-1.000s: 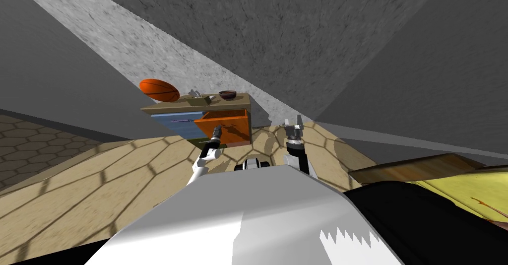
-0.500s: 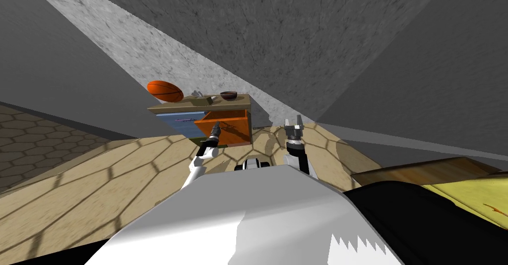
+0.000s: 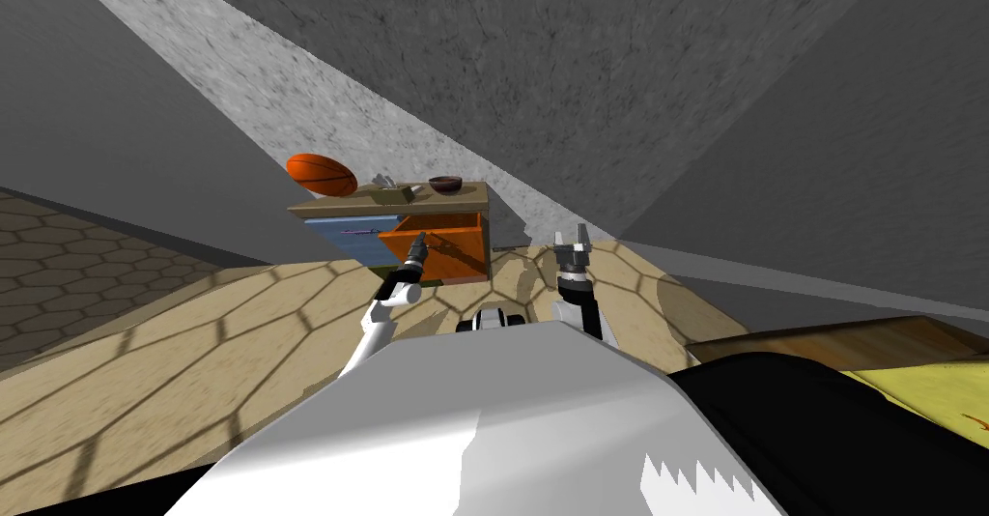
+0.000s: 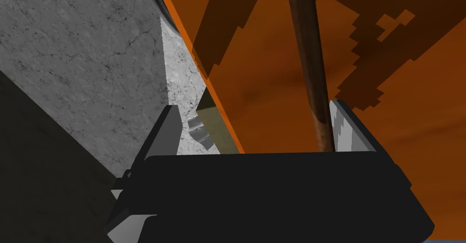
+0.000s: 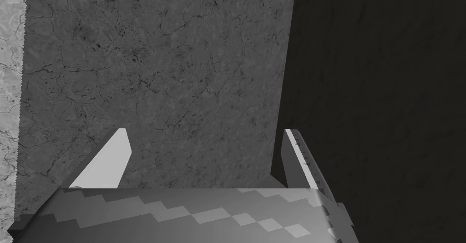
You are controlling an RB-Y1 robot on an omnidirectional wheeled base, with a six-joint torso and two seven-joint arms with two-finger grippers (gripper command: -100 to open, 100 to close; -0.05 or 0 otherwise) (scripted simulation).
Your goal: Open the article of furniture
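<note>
Drawer handle (image 4: 310, 63) within left tool (image 4: 253, 107), spread wide, not clamped; right tool (image 5: 205, 131) spread.

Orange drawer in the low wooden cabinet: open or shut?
Open: the orange drawer sticks out ahead of the blue front beside it, interior showing.

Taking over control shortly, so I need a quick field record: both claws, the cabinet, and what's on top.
left claw: open, brown handle between its fingers, close beside one
right claw: open, holding nothing, apart from the cabinet
cabinet: orange front seems out from the body; blue front beside it
on top: orange ball, dark bowl
</note>
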